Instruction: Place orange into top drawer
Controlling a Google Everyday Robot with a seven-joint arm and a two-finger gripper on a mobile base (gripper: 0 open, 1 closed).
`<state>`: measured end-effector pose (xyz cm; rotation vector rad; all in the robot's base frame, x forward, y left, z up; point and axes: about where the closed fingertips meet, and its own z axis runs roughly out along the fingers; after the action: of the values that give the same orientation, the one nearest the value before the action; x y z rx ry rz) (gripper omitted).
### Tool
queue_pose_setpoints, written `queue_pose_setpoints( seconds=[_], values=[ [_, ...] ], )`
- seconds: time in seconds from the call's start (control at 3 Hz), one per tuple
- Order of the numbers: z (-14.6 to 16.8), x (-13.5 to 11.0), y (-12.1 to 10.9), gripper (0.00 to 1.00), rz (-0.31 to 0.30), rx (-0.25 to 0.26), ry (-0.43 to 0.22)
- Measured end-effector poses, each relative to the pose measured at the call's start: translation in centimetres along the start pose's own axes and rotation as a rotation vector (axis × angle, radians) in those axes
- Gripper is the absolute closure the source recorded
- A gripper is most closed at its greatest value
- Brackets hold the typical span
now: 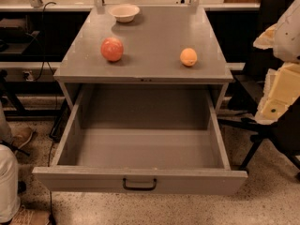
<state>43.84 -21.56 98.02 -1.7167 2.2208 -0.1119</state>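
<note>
A speckled floor (pixel 262 200) carries a grey cabinet (pixel 154 41). Its top drawer (pixel 197 179) is pulled far out, so the inside is open from above and ready to receive something. The orange (pixel 188 57) sits on the cabinet top, near the front right edge, well apart from the red ball (pixel 112 49) and the bowl (pixel 124 12) further back. The gripper (pixel 280 90) is at the right edge of the view, away from the orange. It is fully open. I judge the pick is not yet begun.

No readable text (or numbers) — anywhere.
</note>
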Motion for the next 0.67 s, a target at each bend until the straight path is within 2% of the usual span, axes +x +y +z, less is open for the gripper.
queue_pose_setpoints(
  seconds=[0.33,0.67],
  values=[
    [0.0,0.0,0.0,0.00,0.000,0.000,0.000],
    [1.1,-0.1,-2.0,0.00,0.035,0.015,-0.061]
  ],
)
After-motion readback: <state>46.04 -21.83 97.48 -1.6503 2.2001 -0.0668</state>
